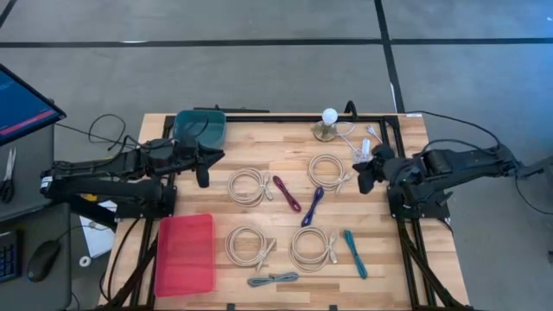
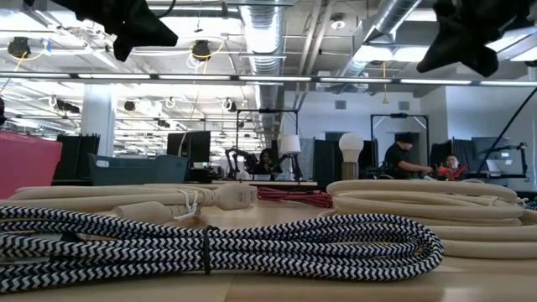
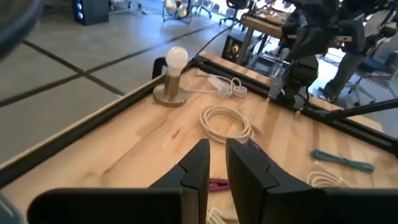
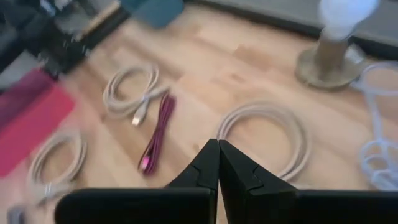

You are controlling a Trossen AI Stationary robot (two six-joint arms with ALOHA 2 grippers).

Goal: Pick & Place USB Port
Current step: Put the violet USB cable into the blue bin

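Observation:
Several coiled USB cables lie flat on the wooden table (image 1: 285, 138): white coils (image 1: 249, 186) (image 1: 328, 171) (image 1: 249, 246) (image 1: 313, 248), a magenta cable (image 1: 287, 193), a purple one (image 1: 312, 206), a teal one (image 1: 354, 253) and a grey braided one (image 1: 272, 279) (image 2: 218, 243). My left gripper (image 1: 203, 170) (image 3: 217, 146) hovers at the table's left, near the teal bin, its fingers a narrow gap apart and empty. My right gripper (image 1: 367, 177) (image 4: 218, 144) hovers at the right, above and beside the far right white coil (image 4: 264, 134), shut and empty.
A teal bin (image 1: 199, 128) stands at the far left and a red tray (image 1: 184, 252) at the near left. A small lamp with a white bulb (image 1: 328, 125) (image 3: 173, 78) stands at the far edge, with a thin white cord (image 1: 363, 138) beside it. A black frame borders the table.

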